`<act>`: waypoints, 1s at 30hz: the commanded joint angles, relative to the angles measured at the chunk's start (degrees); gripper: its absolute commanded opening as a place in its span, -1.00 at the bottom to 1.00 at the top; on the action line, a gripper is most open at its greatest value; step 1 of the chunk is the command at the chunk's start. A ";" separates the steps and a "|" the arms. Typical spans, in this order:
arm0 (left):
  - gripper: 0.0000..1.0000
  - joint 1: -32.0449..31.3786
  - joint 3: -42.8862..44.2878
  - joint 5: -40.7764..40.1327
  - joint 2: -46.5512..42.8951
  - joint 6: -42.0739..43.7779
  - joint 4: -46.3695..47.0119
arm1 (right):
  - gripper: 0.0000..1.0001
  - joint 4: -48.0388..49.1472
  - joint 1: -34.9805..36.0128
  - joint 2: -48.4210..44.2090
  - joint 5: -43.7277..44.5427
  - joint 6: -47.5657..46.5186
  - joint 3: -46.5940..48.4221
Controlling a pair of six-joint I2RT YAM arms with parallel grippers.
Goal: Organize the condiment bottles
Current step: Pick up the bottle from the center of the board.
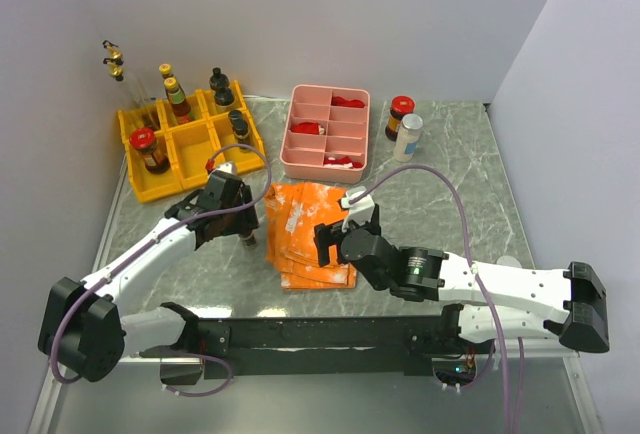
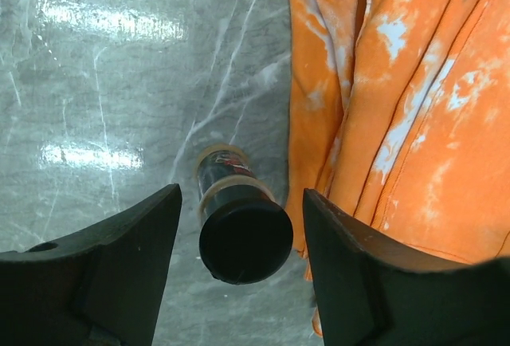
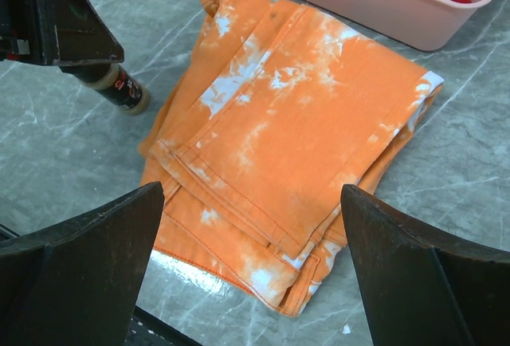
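A small dark bottle (image 2: 245,241) with a black cap stands upright on the marble table, just left of the orange cloth. My left gripper (image 2: 239,202) is lowered over it with a finger on either side of the cap. Both jaws stand apart from the cap, so the gripper is open. The top view shows the same bottle (image 1: 246,240) under the left gripper (image 1: 241,226). My right gripper (image 3: 251,194) hangs wide open above the cloth's near edge, holding nothing. Several condiment bottles (image 1: 177,99) stand in the yellow bin (image 1: 190,154). Two more jars (image 1: 400,117) stand at the back right.
The folded orange cloth (image 1: 305,229) lies in the middle between the two arms. A pink divided tray (image 1: 290,154) with red pieces sits behind it. Two tall thin bottles (image 1: 113,59) stand in the yellow bin at the back left, near the wall.
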 commanded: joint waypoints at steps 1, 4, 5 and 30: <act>0.32 -0.94 0.51 -1.40 -0.51 -2.03 0.30 | 1.00 1.29 0.06 -2.02 2.02 -0.40 -0.35; 0.28 -1.47 0.25 -1.49 -1.30 -2.47 0.12 | 1.00 1.20 0.15 -2.10 2.10 -0.40 -0.26; 0.26 -1.56 0.16 -1.66 -1.30 -2.64 0.03 | 1.00 1.37 0.15 -2.19 2.10 -0.40 -0.26; -0.98 3.69 35.04 -10.47 12.92 8.87 -5.35 | 1.00 1.99 0.15 -8.43 2.45 -1.54 -0.35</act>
